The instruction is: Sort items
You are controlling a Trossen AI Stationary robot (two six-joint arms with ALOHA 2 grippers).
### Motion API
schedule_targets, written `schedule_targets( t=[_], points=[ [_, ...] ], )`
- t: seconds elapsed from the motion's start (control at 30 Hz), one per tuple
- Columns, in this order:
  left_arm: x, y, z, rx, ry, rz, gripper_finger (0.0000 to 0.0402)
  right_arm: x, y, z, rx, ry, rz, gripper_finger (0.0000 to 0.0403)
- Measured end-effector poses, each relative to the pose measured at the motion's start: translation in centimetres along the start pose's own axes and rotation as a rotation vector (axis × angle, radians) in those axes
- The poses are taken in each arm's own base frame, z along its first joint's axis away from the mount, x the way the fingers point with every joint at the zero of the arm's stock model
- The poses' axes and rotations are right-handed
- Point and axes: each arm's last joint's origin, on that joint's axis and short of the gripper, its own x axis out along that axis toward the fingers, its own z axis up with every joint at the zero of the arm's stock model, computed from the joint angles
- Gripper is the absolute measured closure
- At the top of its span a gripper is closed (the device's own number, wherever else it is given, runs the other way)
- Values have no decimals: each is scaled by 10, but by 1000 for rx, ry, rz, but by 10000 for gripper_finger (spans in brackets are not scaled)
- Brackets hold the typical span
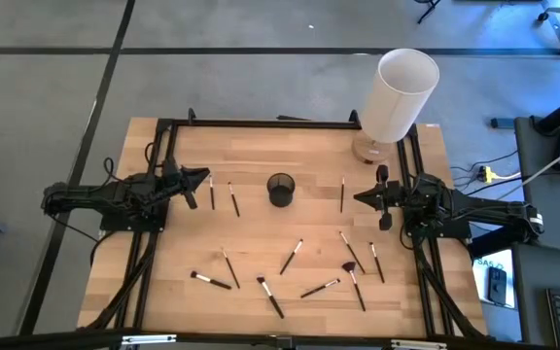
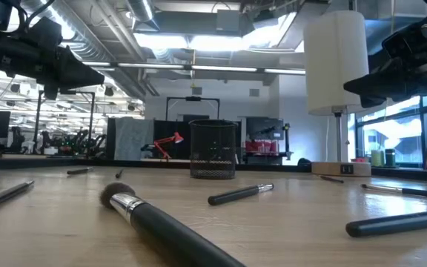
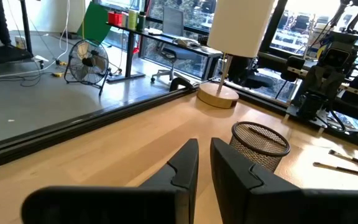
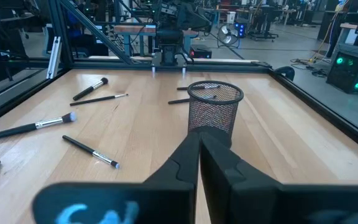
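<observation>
Fingers of the left gripper [image 1: 202, 179] are held a narrow gap apart, gripping nothing, above the tabletop's [image 1: 261, 228] left side; fingers of the right gripper [image 1: 361, 197] are pressed together, empty, at the right side. Brushes [image 1: 291, 258] are scattered flat across the near half of the tabletop, with two [image 1: 233, 199] laid just left of the black mesh cup [image 1: 281, 190] and one [image 1: 342, 194] to its right. One fan-headed brush [image 1: 354, 280] is seen near the right. A white lamp [image 1: 397, 97] is stood at the far right corner.
</observation>
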Motion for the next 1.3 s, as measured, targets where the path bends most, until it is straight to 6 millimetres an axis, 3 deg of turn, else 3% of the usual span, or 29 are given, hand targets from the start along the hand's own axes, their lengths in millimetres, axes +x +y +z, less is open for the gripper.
schedule_targets(
  t=[0.5,0.73,1.0,1.3],
  points=[
    [0,0,0,2,0,0,364,0,0,0,0,0,0,386],
    [0,0,0,102,-2,7,364,0,0,0,0,0,0,386],
    [-2,6,13,212,-137,313,364,0,0,0,0,-1,0,386],
    [-5,6,26,344,-208,412,364,0,-2,2,-7,-20,-72,386]
  ],
)
